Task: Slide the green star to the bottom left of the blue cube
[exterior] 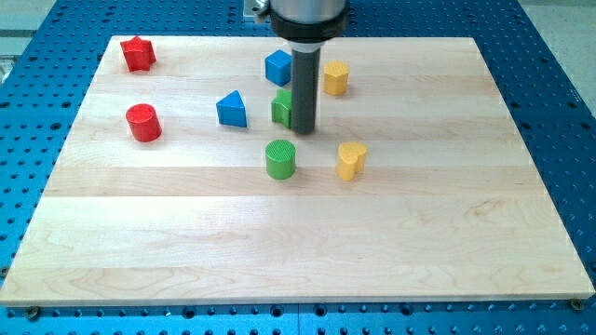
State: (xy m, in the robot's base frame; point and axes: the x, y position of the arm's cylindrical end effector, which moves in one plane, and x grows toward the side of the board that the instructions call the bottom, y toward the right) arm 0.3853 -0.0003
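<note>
The green star (281,108) lies on the wooden board, just below the blue cube (277,67) and partly hidden by my rod. My tip (304,129) rests on the board at the star's right side, touching or nearly touching it. The blue cube sits near the view's top centre, just left of the rod.
A blue triangle (232,110) lies left of the star. A green cylinder (280,159) sits below it. A yellow block (335,79) and a yellow heart (351,160) are right of the rod. A red star (138,54) and red cylinder (143,123) are at the left.
</note>
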